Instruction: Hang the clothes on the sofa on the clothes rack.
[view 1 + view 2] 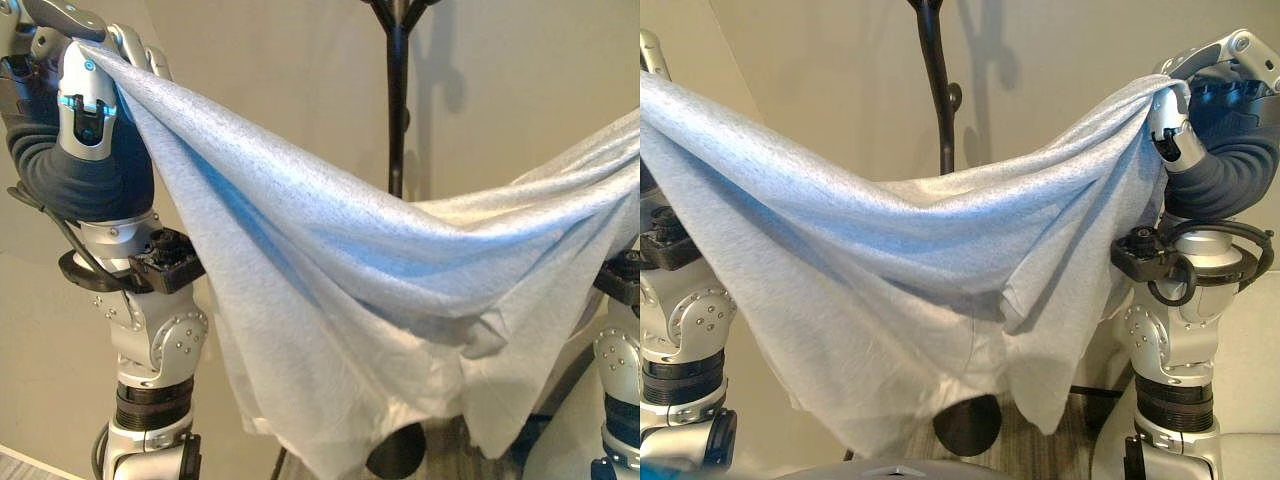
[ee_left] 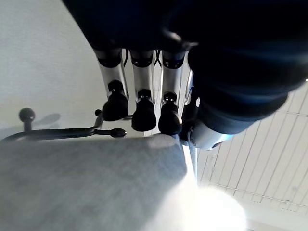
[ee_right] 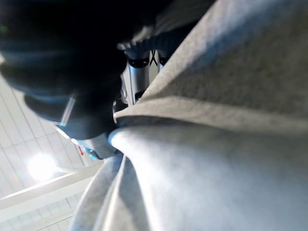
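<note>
A pale grey garment (image 1: 340,290) hangs spread between my two raised hands and sags in the middle. My left hand (image 1: 85,95) pinches its upper corner at the top left, fingers (image 2: 143,113) curled over the cloth (image 2: 86,183). On the right, my right hand (image 1: 1185,120) grips the other corner, with the fabric (image 3: 216,144) bunched against its thumb. Straight ahead behind the garment stands the black clothes rack (image 1: 397,100); its pole rises above the sagging cloth. One rack arm with knobbed ends (image 2: 57,132) shows past my left fingers.
The rack's round dark base (image 1: 968,425) sits on the floor below the garment's hem. A plain beige wall (image 1: 1060,70) stands close behind the rack. Ceiling panels and a bright lamp (image 3: 41,166) show in the wrist views.
</note>
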Robot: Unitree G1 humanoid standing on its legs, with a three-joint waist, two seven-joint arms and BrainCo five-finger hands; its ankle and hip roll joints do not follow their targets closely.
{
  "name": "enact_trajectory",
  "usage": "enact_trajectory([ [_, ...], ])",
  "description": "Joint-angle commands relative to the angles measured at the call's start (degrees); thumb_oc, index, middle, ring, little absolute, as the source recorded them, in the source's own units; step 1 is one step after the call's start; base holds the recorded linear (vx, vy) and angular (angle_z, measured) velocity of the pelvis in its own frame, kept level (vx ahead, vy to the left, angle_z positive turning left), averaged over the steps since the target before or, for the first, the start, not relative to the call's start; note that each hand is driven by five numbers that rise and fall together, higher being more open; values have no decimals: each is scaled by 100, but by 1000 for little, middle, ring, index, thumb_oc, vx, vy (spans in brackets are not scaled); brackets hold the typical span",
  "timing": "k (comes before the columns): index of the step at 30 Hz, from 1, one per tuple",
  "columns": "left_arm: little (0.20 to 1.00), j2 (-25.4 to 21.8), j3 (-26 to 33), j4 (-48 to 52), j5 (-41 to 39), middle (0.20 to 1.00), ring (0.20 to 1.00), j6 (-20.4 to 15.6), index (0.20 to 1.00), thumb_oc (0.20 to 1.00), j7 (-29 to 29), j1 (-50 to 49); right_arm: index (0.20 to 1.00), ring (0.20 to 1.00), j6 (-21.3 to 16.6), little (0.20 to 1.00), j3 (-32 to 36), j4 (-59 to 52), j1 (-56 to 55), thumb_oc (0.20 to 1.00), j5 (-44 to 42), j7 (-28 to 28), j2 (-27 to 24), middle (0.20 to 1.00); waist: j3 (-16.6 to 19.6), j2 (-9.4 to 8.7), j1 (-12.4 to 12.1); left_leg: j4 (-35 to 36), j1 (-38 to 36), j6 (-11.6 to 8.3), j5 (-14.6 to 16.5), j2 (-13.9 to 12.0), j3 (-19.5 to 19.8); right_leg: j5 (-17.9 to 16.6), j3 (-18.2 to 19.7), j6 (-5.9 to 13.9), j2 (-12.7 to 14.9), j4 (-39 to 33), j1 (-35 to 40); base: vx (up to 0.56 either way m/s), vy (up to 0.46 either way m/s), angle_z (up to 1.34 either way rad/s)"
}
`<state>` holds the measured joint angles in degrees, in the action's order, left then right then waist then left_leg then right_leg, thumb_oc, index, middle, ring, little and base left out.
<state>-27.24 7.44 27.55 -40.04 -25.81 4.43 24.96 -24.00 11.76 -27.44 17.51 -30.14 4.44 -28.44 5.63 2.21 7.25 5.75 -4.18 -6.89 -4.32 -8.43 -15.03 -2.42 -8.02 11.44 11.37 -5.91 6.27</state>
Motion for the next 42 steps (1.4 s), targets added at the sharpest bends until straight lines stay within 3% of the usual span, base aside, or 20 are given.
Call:
enact_trajectory([
  [1,200,-523,-33,22,175,200,200,-212,200,200,-401,781,200,200,-198,200,173,-263,672,200,167,-416,-241,200,-38,-193,-113,-75,-698,-49,799,-10,-124,23,-199,113,130,91,-53,0,0,0],
  [6,200,-799,-134,-271,763,200,200,-259,200,200,-932,1211,200,200,-167,200,171,4,1098,200,790,-1038,-530,200,-1,-183,-119,-75,-705,-51,803,5,-111,21,-195,120,130,91,-49,0,0,0],
  [11,200,-1361,-737,-1454,1796,200,200,-83,200,200,-1880,2289,200,200,193,200,-464,1003,2048,200,1891,-1919,-1258,200,33,-184,-146,-75,-673,-70,777,11,-98,5,-220,130,128,91,-56,0,0,0],
  [14,200,-1725,-1640,-2770,2400,200,200,211,200,200,-2397,3443,200,200,581,200,-1125,1994,2984,200,2448,-2446,-1708,200,81,-151,-125,-75,-651,-83,751,7,-94,-9,-248,156,128,91,-62,-13,-1,0],
  [15,200,-1846,-2756,-4438,2947,200,200,586,200,200,-2775,4670,200,200,921,200,-2144,3340,4236,200,2740,-2884,-2084,200,38,-156,-89,-75,-591,-99,711,8,-103,-34,-264,179,125,91,-106,-47,5,2],
  [20,200,-1580,-3682,-6130,2995,200,200,938,200,200,-2836,5617,200,200,1211,200,-3225,4805,5454,200,2514,-2967,-2017,200,-3,-147,-41,-75,-519,-122,655,14,-105,-71,-289,196,126,95,-154,-20,3,5],
  [23,200,-1319,-4099,-7220,2672,200,200,1137,200,200,-2691,5962,200,200,1520,200,-4236,6231,6302,200,2434,-2768,-1791,200,-48,-160,-33,-75,-451,-135,604,14,-107,-108,-309,206,129,107,-208,-22,-7,-1],
  [27,200,-1123,-4254,-7621,2734,200,200,1266,200,200,-2656,5984,200,200,1746,200,-4668,7144,6460,200,2546,-2614,-1568,200,-69,-178,-47,-75,-421,-143,580,14,-98,-131,-323,206,129,104,-238,-19,-6,8],
  [29,200,-909,-4354,-8079,2943,200,200,1397,200,200,-2614,5851,200,200,1981,200,-5209,7916,6437,200,3185,-2410,-1285,200,-101,-187,-48,-75,-378,-154,558,12,-97,-144,-326,205,126,91,-259,-39,-12,2],
  [36,200,-591,-4325,-8628,3278,200,200,1534,200,200,-2441,5362,200,200,2141,200,-5375,8671,5724,200,3774,-2246,-866,200,-181,-186,-54,-75,-320,-151,534,17,-75,-143,-352,199,134,91,-294,-9,0,0],
  [42,200,-366,-4083,-8640,3478,200,200,1550,200,200,-2303,4703,200,200,2068,200,-5132,8630,4592,200,3871,-2107,-563,200,-251,-187,-71,-75,-316,-134,555,20,-76,-133,-351,190,160,91,-307,-17,4,1],
])
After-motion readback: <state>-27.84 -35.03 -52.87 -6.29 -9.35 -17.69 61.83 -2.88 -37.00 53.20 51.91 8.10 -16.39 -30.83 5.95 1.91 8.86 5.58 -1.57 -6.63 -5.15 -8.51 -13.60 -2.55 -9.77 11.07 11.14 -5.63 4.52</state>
